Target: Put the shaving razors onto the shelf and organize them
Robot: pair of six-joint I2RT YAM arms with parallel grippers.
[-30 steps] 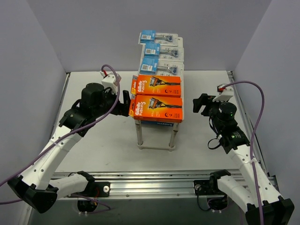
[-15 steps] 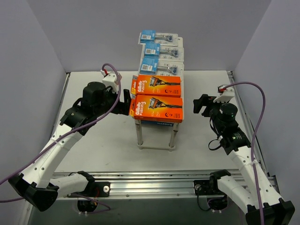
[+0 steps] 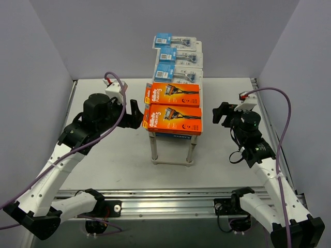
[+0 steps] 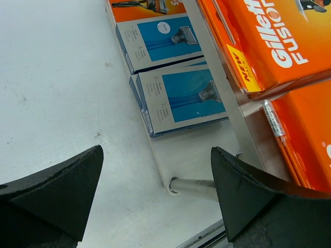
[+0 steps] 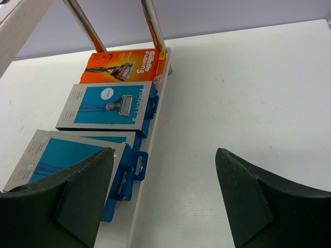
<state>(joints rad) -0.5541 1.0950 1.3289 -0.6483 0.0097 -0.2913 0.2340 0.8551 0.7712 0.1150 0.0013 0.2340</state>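
The shelf (image 3: pixel 153 149) stands mid-table. Its top holds three clear blister packs with blue cards (image 3: pixel 178 56) at the back and two orange razor boxes (image 3: pixel 174 119) at the front. Blue-and-white boxes (image 4: pixel 181 95) lie on the lower tier (image 4: pixel 194 150), and show in the right wrist view (image 5: pixel 108 106) with another orange box (image 5: pixel 126 64) behind them. My left gripper (image 3: pixel 135 114) is open and empty just left of the shelf; in its wrist view (image 4: pixel 155 191) it hovers over a shelf leg (image 4: pixel 199 183). My right gripper (image 3: pixel 221 113) is open and empty to the shelf's right (image 5: pixel 164 196).
The white table (image 3: pixel 114 155) is enclosed by grey walls at the left, back and right. A metal rail (image 3: pixel 165 199) runs along the near edge by the arm bases. Purple cables loop over both arms.
My left arm has moved only slightly and is still by the shelf's front corner. The right arm has barely moved. The packs on the shelf are unchanged.
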